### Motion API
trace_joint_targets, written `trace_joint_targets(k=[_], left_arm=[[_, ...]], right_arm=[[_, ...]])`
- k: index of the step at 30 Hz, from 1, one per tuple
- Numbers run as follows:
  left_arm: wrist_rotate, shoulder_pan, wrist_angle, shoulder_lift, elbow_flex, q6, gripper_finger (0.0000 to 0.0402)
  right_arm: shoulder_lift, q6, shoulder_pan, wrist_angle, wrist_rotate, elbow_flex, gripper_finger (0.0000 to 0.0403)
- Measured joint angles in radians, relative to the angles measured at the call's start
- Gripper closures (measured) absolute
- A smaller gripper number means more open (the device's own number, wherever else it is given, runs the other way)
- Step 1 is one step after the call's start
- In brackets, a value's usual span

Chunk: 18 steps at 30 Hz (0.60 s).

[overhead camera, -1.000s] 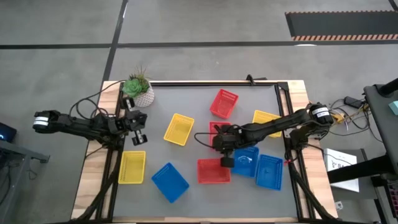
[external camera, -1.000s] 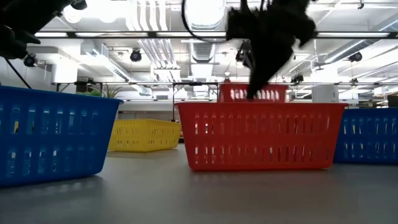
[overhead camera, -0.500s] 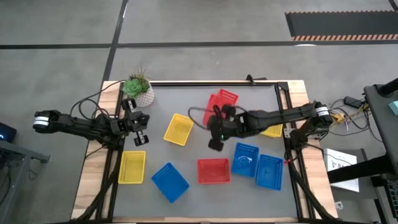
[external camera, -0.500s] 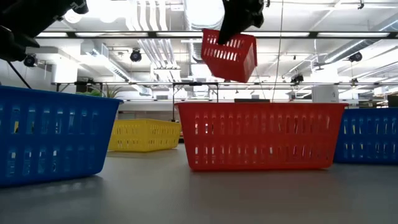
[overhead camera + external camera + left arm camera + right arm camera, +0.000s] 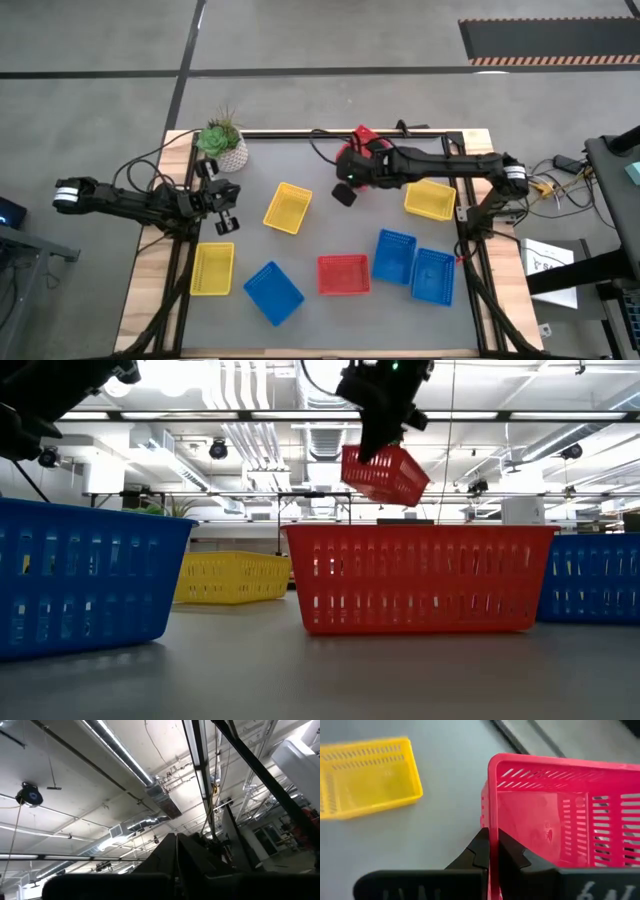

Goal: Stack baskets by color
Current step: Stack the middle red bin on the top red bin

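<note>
My right gripper is shut on a red basket that hangs tilted above the table's far middle. Another red basket stands on its base near the front, in the middle. Three yellow baskets and three blue baskets rest on their bases around it. My left gripper waits shut at the table's left side, pointing upward and holding nothing. My right gripper pinches the red basket's side wall at its rim, one finger inside the basket and one outside. The fingers come slanting down from above. The basket is lifted clear of the table and hangs tilted below the fingers.
A white potted plant stands at the far left corner. A black frame rail runs along the table's far edge. Bare grey tabletop lies between the baskets in the middle.
My right gripper has risen and swung from the table's middle toward the far edge, rolling as it went. The red basket has come up off the table with it and now hangs tilted, well clear.
</note>
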Motion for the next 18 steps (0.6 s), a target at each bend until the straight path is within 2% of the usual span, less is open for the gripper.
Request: trace_joint_targets(k=[3,11,18], left_arm=[[-0.002,0.0,0.001,0.002,0.0,0.038,0.0402],[-0.009,0.0,0.0,0.002,0.0,0.052,0.0402],[-0.038,0.0,0.0,0.001,-0.001,0.059,0.0402]], right_arm=[[0.051,-0.049,-0.014,-0.008,-0.04,0.0,0.0394],[0.156,-0.181,-0.046,-0.043,-0.054,0.002,0.0394],[0.198,-0.187,-0.094,-0.051,-0.106,0.002,0.0394]])
